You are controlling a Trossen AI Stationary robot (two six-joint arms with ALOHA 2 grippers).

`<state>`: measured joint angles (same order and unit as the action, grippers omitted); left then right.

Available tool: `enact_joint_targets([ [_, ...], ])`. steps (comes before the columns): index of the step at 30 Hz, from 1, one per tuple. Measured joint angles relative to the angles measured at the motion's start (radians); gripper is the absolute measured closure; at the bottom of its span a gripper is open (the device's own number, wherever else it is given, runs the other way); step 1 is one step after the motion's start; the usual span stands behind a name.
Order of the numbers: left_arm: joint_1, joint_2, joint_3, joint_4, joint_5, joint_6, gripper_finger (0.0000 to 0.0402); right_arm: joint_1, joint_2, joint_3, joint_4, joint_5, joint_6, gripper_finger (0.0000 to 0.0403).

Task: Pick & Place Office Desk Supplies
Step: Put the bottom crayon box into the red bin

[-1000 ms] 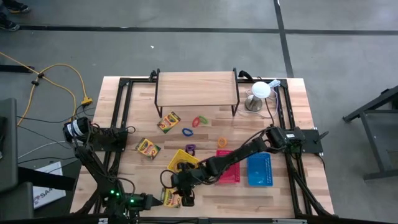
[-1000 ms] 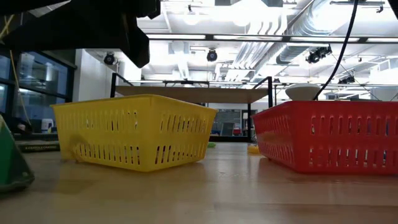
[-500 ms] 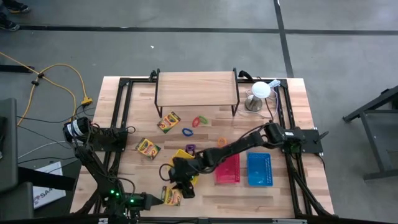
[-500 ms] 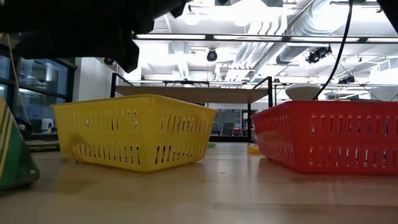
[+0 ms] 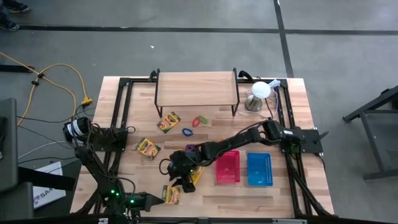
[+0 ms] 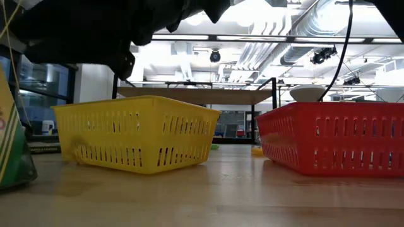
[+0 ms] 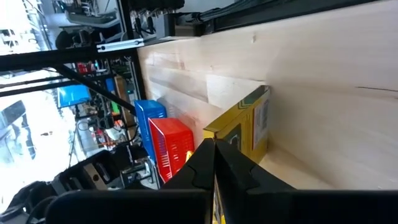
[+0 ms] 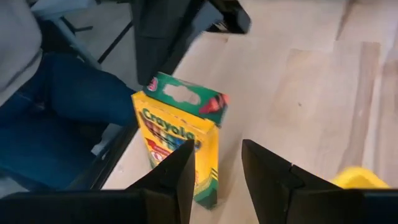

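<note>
since a second ago the right claw point(image 5: 181, 184) has stayed by the yellow basket point(image 6: 136, 132), fingers spread, empty. just ahead of it a crayon box point(image 8: 180, 143) stands upright against the clenched left claw point(image 5: 153, 200), propped for pickup.

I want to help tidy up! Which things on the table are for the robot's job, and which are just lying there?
For the job: crayon boxes, coloured rings, purple clip; probably the yellow basket, red basket and blue basket too. The open right gripper hovers by the front box.

Just lying about: wooden shelf, white dome lamp, yellow cable on the floor.
</note>
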<state>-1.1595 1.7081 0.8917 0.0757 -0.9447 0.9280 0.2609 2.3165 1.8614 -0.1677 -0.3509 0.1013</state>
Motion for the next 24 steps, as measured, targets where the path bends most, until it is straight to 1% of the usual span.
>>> enact_joint_targets([
  [5, 0.005, 0.0, 0.0, 0.011, -0.013, 0.016, 0.0401, 0.003, 0.0, 0.0, 0.019, -0.018, -0.034, 0.0282],
  [13, 0.005, 0.0, 0.0, 0.05, -0.022, 0.089, 0.0401, 0.002, 0.0, 0.0, 0.02, 0.008, -0.047, 0.0282],
  [24, 0.005, 0.0, 0.0, 0.072, -0.022, 0.109, 0.0401, 0.001, 0.0, 0.0, 0.014, 0.001, -0.054, 0.0282],
])
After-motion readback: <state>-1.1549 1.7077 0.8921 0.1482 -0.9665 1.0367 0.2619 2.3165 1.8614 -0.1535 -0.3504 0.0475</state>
